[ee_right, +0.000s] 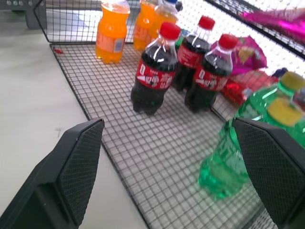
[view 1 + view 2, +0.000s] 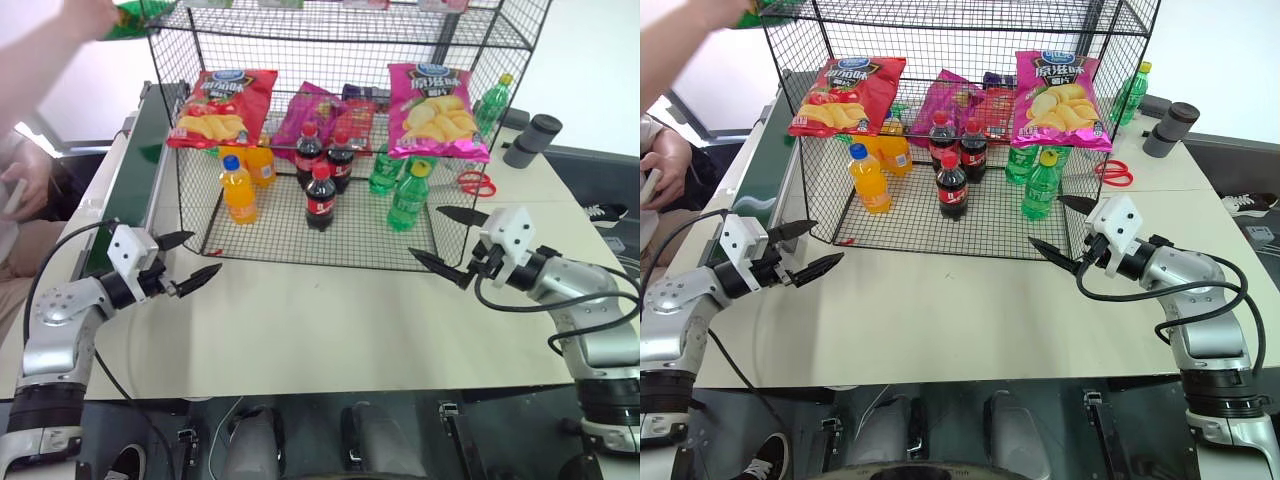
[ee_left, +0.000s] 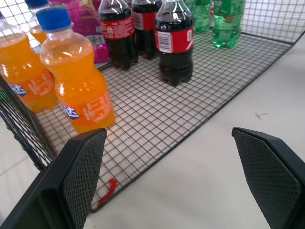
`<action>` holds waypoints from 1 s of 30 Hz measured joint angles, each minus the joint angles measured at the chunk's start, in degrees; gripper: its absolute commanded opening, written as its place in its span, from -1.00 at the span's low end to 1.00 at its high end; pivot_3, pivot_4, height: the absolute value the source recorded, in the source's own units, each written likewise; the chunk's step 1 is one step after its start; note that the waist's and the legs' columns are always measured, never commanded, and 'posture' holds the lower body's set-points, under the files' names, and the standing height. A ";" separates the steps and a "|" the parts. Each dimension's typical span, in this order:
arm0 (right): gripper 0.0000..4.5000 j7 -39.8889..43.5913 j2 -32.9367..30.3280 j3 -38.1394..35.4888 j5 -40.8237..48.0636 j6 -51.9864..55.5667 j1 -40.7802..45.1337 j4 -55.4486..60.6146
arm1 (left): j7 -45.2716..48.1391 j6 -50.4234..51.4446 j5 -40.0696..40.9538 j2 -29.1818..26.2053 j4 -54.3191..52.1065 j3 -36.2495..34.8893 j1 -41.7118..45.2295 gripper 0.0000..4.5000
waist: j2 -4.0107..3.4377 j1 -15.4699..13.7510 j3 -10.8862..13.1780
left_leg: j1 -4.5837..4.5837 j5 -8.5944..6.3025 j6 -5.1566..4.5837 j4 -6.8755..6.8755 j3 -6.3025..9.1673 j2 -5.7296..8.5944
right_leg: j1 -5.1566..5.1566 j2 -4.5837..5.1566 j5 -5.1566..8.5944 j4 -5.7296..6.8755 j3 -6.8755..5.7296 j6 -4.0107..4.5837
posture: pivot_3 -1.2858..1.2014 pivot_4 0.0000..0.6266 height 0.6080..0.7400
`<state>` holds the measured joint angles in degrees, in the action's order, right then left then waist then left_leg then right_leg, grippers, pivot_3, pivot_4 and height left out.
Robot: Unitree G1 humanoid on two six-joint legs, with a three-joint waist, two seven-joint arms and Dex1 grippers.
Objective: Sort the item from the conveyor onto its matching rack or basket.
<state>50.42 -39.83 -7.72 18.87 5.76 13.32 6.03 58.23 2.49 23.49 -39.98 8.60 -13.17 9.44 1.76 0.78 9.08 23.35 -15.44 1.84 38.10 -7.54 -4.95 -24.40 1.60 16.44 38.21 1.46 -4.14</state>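
Waiting low over the table [image 2: 330,330], your left gripper [image 2: 190,260] and right gripper [image 2: 452,242] are both wide open and empty, because the green bag [image 2: 140,15] is up in a person's hand [image 2: 95,15], above the belt [image 2: 135,170] beside the rack [image 2: 350,60].

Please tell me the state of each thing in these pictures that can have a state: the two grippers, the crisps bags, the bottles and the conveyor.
left gripper: open, empty, above the table.
right gripper: open, empty, by the pen's front corner.
green crisps bag: held by a person's hand above the conveyor.
conveyor: nothing lying on the belt.
red crisps bag: on the sloped shelf.
pink crisps bag: on the sloped shelf.
drink bottles: upright, capped, in the pen.
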 measured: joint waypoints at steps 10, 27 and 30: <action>0.99 0.72 0.69 0.54 -0.01 -1.05 0.39 -1.56 | 0.66 3.78 2.95 -0.40 -3.16 -1.61 -3.14 1.00 | 0.00 -0.01 0.00 | 0.00 0.00 0.00 0.01 0.01 0.00 | 0.00 0.00 0.00 0.02 0.00 0.00 | 0.03 -0.52 1.00; 0.99 2.23 2.13 2.50 -0.57 -2.74 2.83 -4.26 | -0.64 4.23 3.32 -0.56 -5.06 -3.69 -5.35 1.00 | 0.00 0.02 0.00 | -0.01 0.00 0.00 0.01 0.01 -0.01 | 0.00 -0.01 0.00 0.03 0.00 0.00 | 0.03 -0.52 1.00; 0.99 2.38 2.43 2.80 -0.66 -3.25 2.94 -4.91 | -0.84 4.16 3.40 -0.56 -5.95 -4.31 -5.43 1.00 | 0.00 0.02 0.00 | -0.01 0.00 0.00 0.01 0.01 -0.01 | 0.00 0.00 0.00 0.03 0.00 0.00 | 0.03 -0.52 1.00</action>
<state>52.80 -37.40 -4.92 18.21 2.51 16.26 1.13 57.39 6.65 26.88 -40.54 2.65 -17.49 4.00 1.75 0.80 9.08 23.34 -15.43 1.85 38.11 -7.53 -4.96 -24.40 1.60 16.44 38.24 1.46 -4.13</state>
